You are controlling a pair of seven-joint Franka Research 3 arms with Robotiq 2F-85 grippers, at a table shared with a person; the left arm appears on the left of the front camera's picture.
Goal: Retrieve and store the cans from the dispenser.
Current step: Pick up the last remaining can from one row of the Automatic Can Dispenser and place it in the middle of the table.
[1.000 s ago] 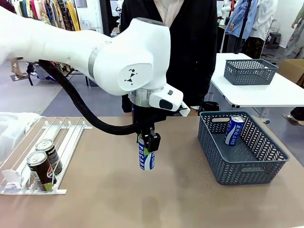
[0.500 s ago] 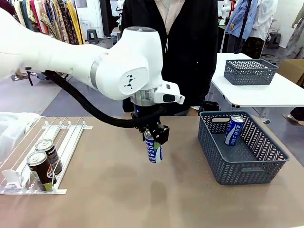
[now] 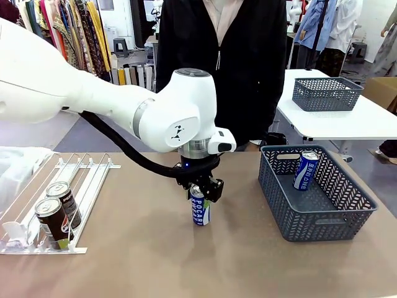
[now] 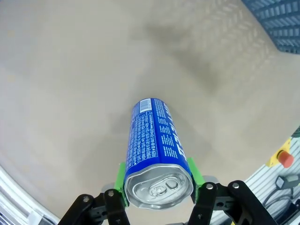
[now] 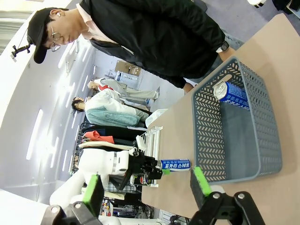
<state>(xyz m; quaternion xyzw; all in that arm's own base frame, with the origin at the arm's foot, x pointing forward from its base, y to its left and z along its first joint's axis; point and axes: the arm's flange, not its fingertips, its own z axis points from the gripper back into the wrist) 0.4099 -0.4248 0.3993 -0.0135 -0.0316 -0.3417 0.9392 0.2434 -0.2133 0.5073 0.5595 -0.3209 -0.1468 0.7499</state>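
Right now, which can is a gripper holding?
The blue can at mid-table, clamped at its top by the left gripper. The other blue can leans inside the basket; two dark cans lie in the dispenser.

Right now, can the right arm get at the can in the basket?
Probably yes. The right gripper is open and faces the basket, whose top is open; the can leans inside with nothing over it. The left gripper holds a second can mid-table, clear of it.
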